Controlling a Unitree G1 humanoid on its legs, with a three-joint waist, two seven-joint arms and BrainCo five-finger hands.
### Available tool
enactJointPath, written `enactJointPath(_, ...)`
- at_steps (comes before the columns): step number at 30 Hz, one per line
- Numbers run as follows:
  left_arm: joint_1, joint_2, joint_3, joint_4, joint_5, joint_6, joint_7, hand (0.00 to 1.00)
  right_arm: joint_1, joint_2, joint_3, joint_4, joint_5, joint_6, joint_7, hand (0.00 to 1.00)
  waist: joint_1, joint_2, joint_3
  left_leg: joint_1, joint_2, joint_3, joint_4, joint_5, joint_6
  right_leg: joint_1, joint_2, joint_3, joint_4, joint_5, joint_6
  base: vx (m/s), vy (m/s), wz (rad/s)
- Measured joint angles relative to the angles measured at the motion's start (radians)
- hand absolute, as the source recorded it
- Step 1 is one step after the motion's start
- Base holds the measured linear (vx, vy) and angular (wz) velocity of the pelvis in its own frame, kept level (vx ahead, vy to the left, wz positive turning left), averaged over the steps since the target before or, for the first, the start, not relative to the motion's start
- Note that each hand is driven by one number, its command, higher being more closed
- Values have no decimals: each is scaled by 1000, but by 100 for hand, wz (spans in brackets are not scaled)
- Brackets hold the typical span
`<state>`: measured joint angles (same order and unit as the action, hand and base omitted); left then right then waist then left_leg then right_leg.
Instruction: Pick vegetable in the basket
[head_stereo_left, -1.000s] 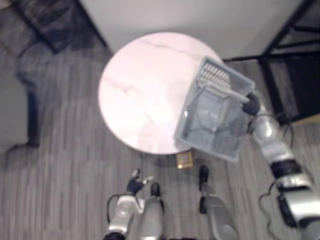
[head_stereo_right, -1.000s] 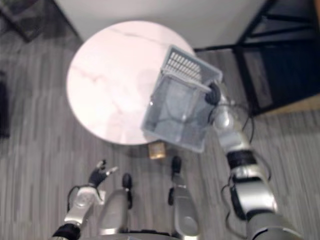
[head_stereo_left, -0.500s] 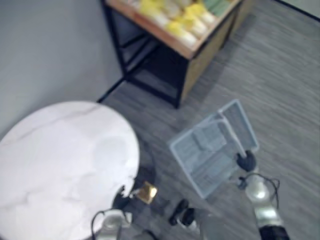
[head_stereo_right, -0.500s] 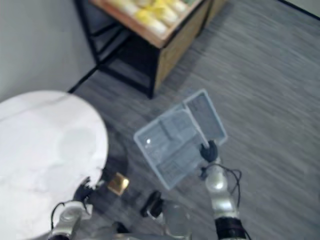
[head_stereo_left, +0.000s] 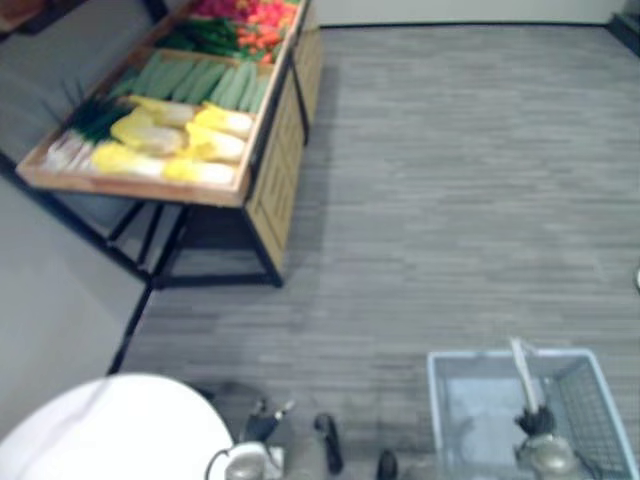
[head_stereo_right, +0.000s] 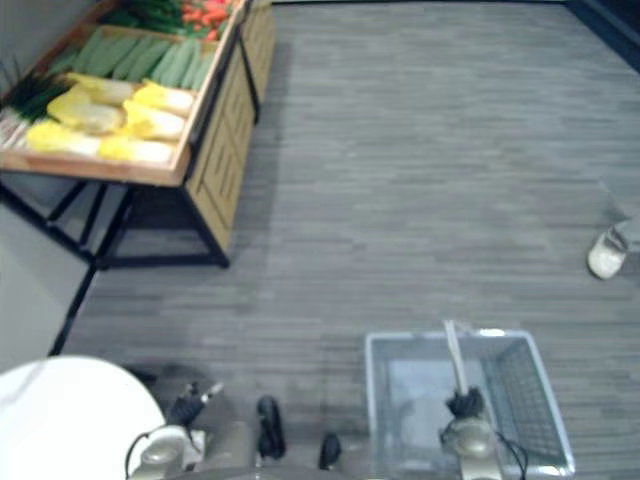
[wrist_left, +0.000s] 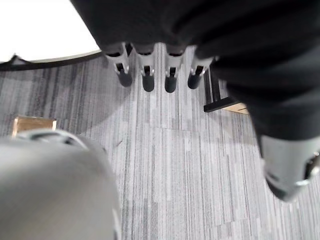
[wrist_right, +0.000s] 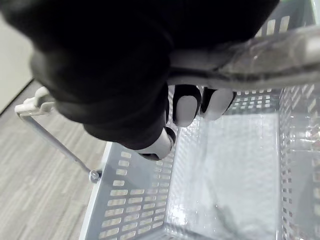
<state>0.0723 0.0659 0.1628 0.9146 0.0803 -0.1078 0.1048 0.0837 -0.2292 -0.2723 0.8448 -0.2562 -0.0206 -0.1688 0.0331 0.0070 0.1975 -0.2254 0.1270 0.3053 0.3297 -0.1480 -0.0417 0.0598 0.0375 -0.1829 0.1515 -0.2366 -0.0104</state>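
Basket (head_stereo_right: 520, 392), handle (head_stereo_right: 455, 352) in right robot hand (head_stereo_right: 466, 405)

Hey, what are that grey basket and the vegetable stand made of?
Basket: likely moulded plastic, pale grey and slightly glossy, with slotted walls; its handle looks translucent. Vegetable stand: seemingly light wood panels, matte, on a black, probably metal, frame.

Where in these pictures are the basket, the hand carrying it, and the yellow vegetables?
basket (head_stereo_left: 436, 400), left eye view, on its left wall.
right hand (wrist_right: 130, 75), right wrist view, on its dark ribbed cover.
yellow vegetables (head_stereo_left: 145, 130), left eye view, on one near the middle of the heap.
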Motion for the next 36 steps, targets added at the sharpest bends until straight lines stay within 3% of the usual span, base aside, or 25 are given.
enactJointPath(1,11,9,0,0,-3,0,1,0,47,23,-16,10,0,0,1,100,-4,-21,-15,30,-27,1,2,2,42,-1,-36,-4,82,-66,46,400,161,-41)
enactJointPath(2,11,15,0,2,-2,0,0,0,66,37,-33,19,0,-1,2,100,-9,-24,-23,51,-37,3,-11,-16,48,-15,-59,0,180,-87,74,415,120,-12)
enactJointPath(3,13,21,-3,6,-2,3,1,0,79,55,-56,60,1,8,3,100,-12,-61,-14,110,-70,8,-40,-43,64,-138,-129,-13,506,-64,133,326,83,-3)
enactJointPath(4,12,27,-8,6,-2,3,1,0,85,60,-65,75,2,10,4,100,-21,-57,-18,145,-77,4,-61,-47,66,-177,-157,-20,611,-18,149,408,106,14)
enactJointPath(5,11,42,-24,5,-1,4,-1,0,105,76,-76,81,19,19,4,100,-40,-61,-16,205,-82,-8,-101,-50,74,-230,-188,-41,746,23,135,430,83,26)
enactJointPath(6,12,48,-28,5,0,4,0,0,113,82,-76,81,28,25,4,100,-48,-65,-15,236,-82,-12,-121,-51,73,-242,-197,-49,762,5,106,437,58,32)
enactJointPath(8,2,66,-27,5,1,7,1,0,126,95,-85,96,47,31,5,100,-63,-61,-10,315,-64,-29,-182,-51,60,-282,-202,-84,666,-38,72,437,-7,25)
enactJointPath(10,-42,72,-11,5,1,8,5,0,133,98,-86,114,83,30,5,100,-75,-42,-7,354,-20,-65,-232,-51,41,-327,-168,-100,414,-27,79,550,-121,49)
enactJointPath(12,-81,75,1,11,1,7,8,0,125,109,-108,115,112,28,4,100,-94,-30,-4,373,12,-100,-270,-54,12,-359,-153,-84,129,74,95,476,-184,56)
enactJointPath(13,-99,83,4,30,3,6,9,0,122,116,-123,117,121,28,4,100,-99,-34,-4,406,21,-105,-294,-68,-14,-369,-165,-51,-19,160,109,522,-257,32)
enactJointPath(15,-100,89,31,58,3,6,9,0,126,129,-123,117,140,28,5,100,-111,-39,-2,482,36,-108,-317,-109,-49,-370,-187,10,-58,194,129,568,-320,34)
enactJointPath(16,-77,81,66,59,5,4,9,0,136,137,-124,125,142,28,8,100,-112,-30,-8,539,60,-109,-304,-128,-59,-381,-172,14,41,264,120,679,-368,26)
enactJointPath(17,-68,69,94,59,5,0,8,0,132,152,-135,137,142,28,8,100,-108,-29,-12,513,80,-104,-193,-125,-61,-392,-166,15,113,278,106,835,-523,19)
enactJointPath(19,-36,9,143,27,3,-1,8,0,134,155,-155,134,147,26,13,100,-105,17,-12,350,171,-130,198,-70,-29,-345,-133,-12,130,268,84,639,-458,2)
enactJointPath(20,-18,-29,158,18,1,-1,8,0,132,146,-150,132,148,26,12,100,-85,39,-1,231,230,-162,448,18,-9,-297,-92,-14,115,238,41,563,-342,-33)
enactJointPath(21,-2,-53,157,18,0,2,7,0,124,135,-143,132,148,30,10,100,-66,54,11,148,249,-181,629,12,-28,-228,-67,-6,85,215,28,563,-302,-39)
enactJointPath(23,15,-68,152,10,-14,-1,3,0,120,129,-105,132,147,34,11,100,-48,32,20,61,226,-147,703,-22,-79,-116,-69,-2,19,192,25,580,-268,-13)
enactJointPath(25,18,-58,147,0,-31,-8,5,0,111,128,-93,132,146,32,15,100,-25,13,20,11,200,-42,587,-37,-88,-31,-78,-12,-50,186,37,426,-174,1)
enactJointPath(28,8,-63,118,2,-32,-14,3,0,83,109,-109,102,137,27,24,100,-16,5,20,5,136,257,162,-7,-43,71,-97,-71,-124,169,57,572,-65,39)
enactJointPath(30,9,-63,100,4,-31,-13,-1,0,67,84,-111,99,135,24,27,100,-16,7,18,25,68,487,-63,62,49,145,-102,-145,-138,113,97,563,56,89)
enactJointPath(31,11,-62,101,5,-31,-12,-1,0,68,79,-111,99,133,24,27,100,-15,10,16,31,58,511,-76,65,78,152,-104,-164,-104,75,111,544,132,87)
enactJointPath(32,17,-60,113,15,-32,-10,-2,0,69,65,-111,103,104,24,31,100,-1,15,7,44,37,499,-87,49,193,137,-116,-199,42,-23,141,507,174,93)
enactJointPath(33,7,-42,122,25,-34,-10,-2,0,60,76,-109,111,96,30,37,100,-6,-23,2,61,-16,469,-82,33,195,104,-186,-222,213,-80,165,577,216,130)
enactJointPath(34,8,-25,117,32,-35,-6,-2,0,64,72,-102,111,83,25,45,100,-12,-51,-10,81,-69,411,-107,12,185,9,-262,-213,492,-50,195,474,170,135)
enactJointPath(36,8,-6,119,37,-35,6,1,0,49,80,-90,114,69,22,47,100,-23,-78,-7,128,-107,311,-122,-4,187,-116,-298,-107,800,26,217,500,88,165)
